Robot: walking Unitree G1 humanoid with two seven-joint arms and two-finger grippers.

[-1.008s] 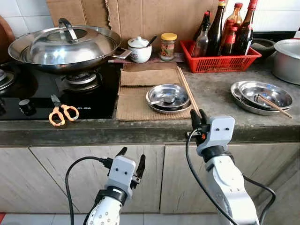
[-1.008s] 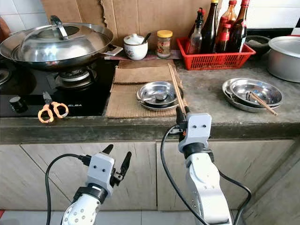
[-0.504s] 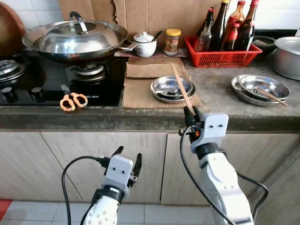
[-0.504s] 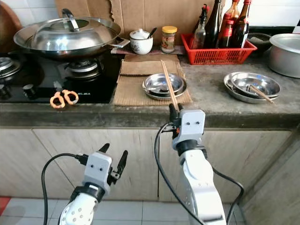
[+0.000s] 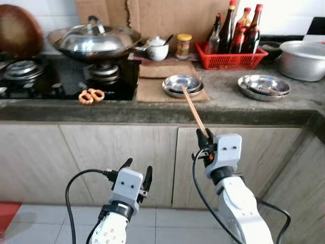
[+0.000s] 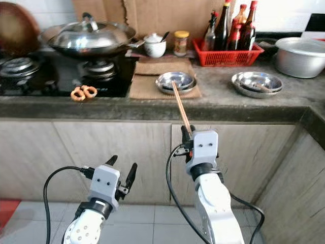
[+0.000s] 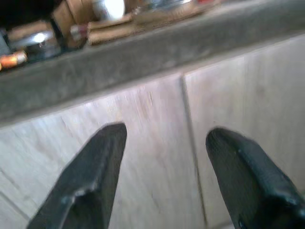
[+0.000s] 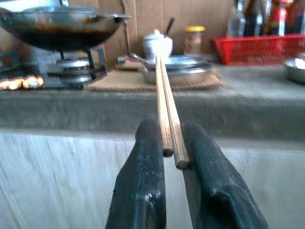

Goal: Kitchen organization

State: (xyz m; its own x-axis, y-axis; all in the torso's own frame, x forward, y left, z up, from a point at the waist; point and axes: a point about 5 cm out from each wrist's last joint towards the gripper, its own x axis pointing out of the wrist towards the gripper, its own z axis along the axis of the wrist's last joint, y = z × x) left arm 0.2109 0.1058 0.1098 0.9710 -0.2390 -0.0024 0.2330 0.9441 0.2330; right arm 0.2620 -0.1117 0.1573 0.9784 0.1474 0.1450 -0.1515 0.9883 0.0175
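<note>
1. My right claw (image 5: 204, 141) is clamped on a pair of wooden chopsticks (image 5: 193, 110), gripped at their near ends so the long shafts point up and forward toward the counter (image 5: 238, 105).
2. The right wrist view shows why the grip works: the two sticks lie side by side between my black fingers (image 8: 143, 157), ends nearly level, so they act as one piece.
3. My left claw (image 5: 136, 171) hangs low before the cabinet doors (image 5: 91, 157), spread wide and holding nothing; its fingers (image 7: 90, 176) frame bare wood panel.
4. I stand back from the counter, its front edge well ahead of both claws. I judge this a carrying stance: the sticks are up off the surface and free of everything.
5. Their tips line up in my view with the stacked steel dishes (image 5: 183, 84) on the woven mat (image 5: 152, 86), though from this angle I cannot tell how far short they fall.
6. Open room: bare grey counter lies between that mat and the steel plates (image 5: 264, 85) to the right, which already hold another stick.
7. Crowded parts: the red bottle basket (image 5: 231, 58) at the back, the lidded wok (image 5: 94, 40) on the stove, the orange scissors (image 5: 90, 95) near the front edge.
8. Swinging the long sticks sideways risks clipping the counter lip, I judge.
</note>
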